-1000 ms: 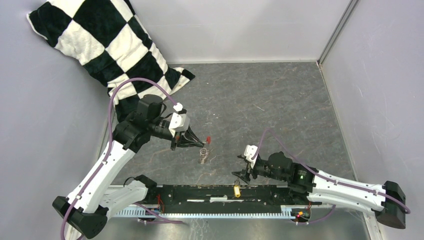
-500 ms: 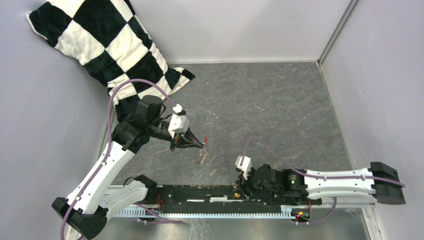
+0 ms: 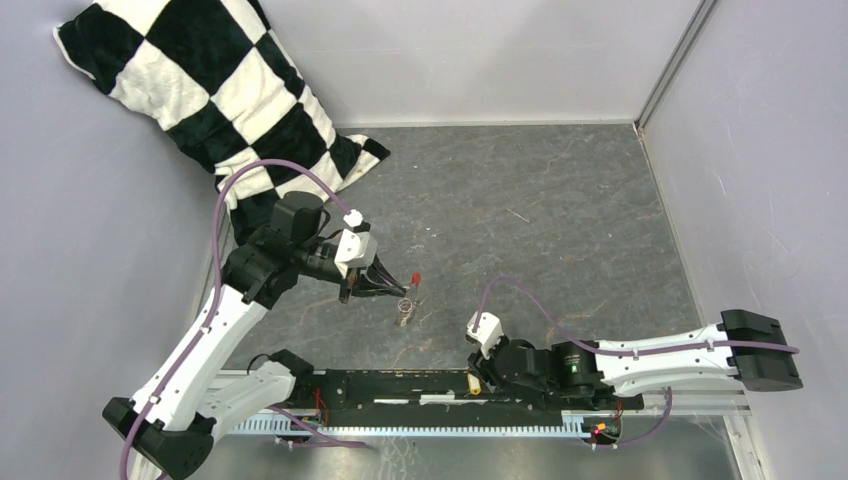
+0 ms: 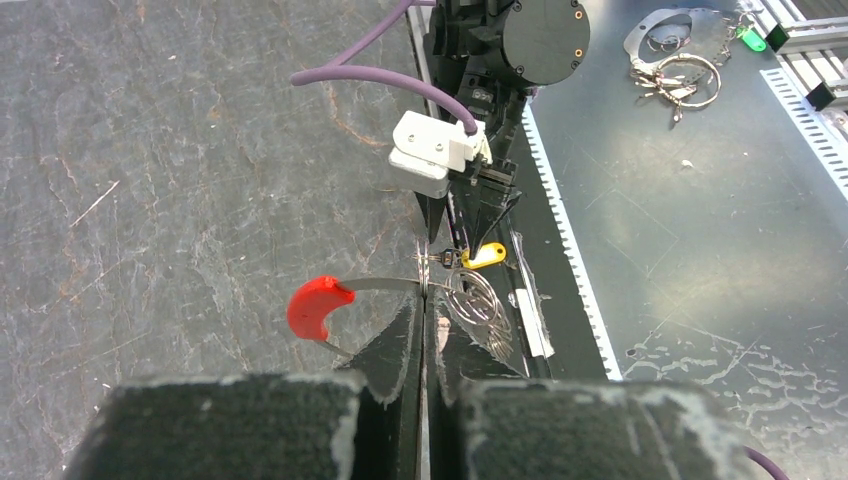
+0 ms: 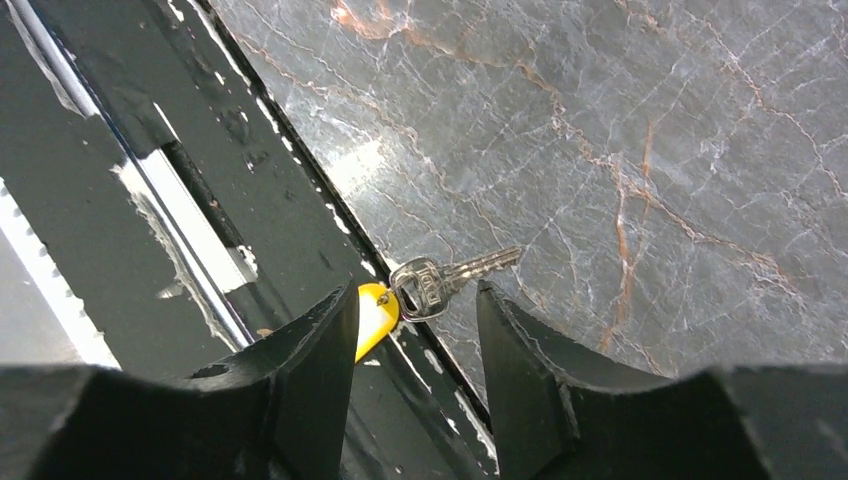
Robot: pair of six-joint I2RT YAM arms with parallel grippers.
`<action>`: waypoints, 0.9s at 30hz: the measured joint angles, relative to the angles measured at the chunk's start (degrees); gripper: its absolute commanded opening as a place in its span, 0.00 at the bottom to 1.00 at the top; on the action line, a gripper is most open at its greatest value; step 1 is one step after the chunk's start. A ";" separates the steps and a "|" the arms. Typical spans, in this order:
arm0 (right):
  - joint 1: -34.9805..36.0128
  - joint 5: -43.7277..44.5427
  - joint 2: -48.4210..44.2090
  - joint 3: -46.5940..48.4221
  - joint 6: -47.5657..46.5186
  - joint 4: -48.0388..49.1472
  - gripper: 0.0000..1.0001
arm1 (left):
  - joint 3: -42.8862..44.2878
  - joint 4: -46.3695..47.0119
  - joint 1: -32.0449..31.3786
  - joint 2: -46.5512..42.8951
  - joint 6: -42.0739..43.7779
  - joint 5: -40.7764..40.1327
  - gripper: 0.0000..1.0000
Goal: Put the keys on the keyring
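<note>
Straddling the tiny yellow-headed silver metal key [image 5: 445,278] at the tabletop's [image 5: 650,150] near edge, the right tool [image 5: 417,298] stands spread. Looks light and slippery, so grab the plastic head! Left tool [image 4: 423,305] pinches the thin, stiff, red-sleeved silvery keyring [image 4: 318,305].

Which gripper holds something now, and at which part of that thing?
The left gripper pinches the keyring on its bare wire beside the red sleeve. The right gripper holds nothing; its open jaws straddle the key.
</note>
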 measured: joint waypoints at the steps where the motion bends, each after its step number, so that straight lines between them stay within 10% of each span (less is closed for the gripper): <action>1: 0.00 0.04 0.11 0.00 0.22 0.52 0.52 | 0.00 0.00 0.00 -0.15 0.00 -0.02 0.02; 27: 0.42 -1.51 6.62 0.00 2.27 4.02 0.28 | 0.00 0.00 0.00 -0.46 0.00 -0.48 0.02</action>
